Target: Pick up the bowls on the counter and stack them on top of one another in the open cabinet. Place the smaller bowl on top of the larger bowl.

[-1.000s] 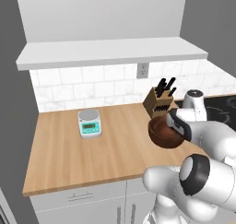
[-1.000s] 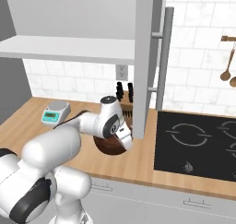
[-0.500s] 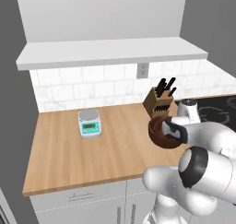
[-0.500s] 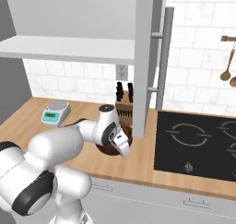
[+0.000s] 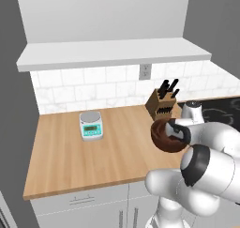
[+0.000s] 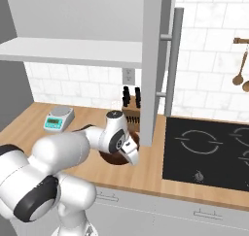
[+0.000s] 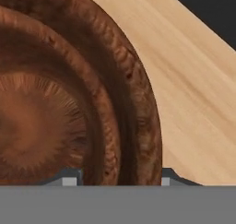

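A dark reddish-brown wooden bowl (image 5: 164, 135) hangs tilted just above the counter (image 5: 70, 161) at its right end, in front of the knife block. It looks broader than the scale, so I take it for the larger bowl (image 6: 113, 157). My gripper (image 5: 177, 132) is shut on its right rim. In the hand view the bowl's wall (image 7: 133, 103) runs between the two fingertips (image 7: 69, 179). The smaller bowl sits inside the larger one. The open cabinet's shelf (image 5: 112, 53) stretches above the counter.
A kitchen scale (image 5: 91, 125) stands at the counter's back left. A knife block (image 5: 164, 105) sits by the wall behind the bowl. A grey cabinet panel with a bar handle (image 6: 156, 60) hangs beside my gripper (image 6: 130, 152), and a black hob (image 6: 209, 147) lies right of it.
The bowl has tipped more onto its side in my grip while staying almost in place. My forearm has barely moved.
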Tool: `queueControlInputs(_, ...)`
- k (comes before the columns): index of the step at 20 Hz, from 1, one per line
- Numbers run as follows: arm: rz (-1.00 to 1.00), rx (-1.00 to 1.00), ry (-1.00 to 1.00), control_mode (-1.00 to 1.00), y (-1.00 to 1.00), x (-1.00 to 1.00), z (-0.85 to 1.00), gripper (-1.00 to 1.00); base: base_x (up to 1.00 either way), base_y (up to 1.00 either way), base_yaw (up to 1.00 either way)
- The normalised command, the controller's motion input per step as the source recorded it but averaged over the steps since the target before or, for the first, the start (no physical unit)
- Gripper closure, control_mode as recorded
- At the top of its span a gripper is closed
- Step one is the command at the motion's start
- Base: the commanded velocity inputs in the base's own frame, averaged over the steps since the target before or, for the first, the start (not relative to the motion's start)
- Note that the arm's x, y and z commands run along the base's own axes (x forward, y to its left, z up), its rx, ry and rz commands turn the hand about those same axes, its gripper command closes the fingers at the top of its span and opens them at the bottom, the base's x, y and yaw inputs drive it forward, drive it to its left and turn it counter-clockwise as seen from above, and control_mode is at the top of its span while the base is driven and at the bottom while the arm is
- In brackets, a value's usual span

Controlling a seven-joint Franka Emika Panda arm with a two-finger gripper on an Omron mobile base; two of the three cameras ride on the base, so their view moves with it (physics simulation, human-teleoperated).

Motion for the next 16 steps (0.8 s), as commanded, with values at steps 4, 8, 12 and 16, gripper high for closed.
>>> queueControlInputs(4, 0.00, 0.00, -0.05, -1.00, 0.00, -0.11, 0.22, 1.00, 0.00, 0.00, 0.00)
queueControlInputs(8, 0.03, 0.00, -0.23, -1.00, 0.12, -0.77, 0.58, 1.00, 0.00, 0.00, 0.00)
queueControlInputs(12, 0.10, -0.01, -0.39, -1.00, 0.26, -1.00, 0.96, 1.00, 0.00, 0.00, 0.00)
queueControlInputs(16, 0.12, -0.03, -0.45, -1.00, 0.39, -0.98, 1.00, 1.00, 0.00, 0.00, 0.00)
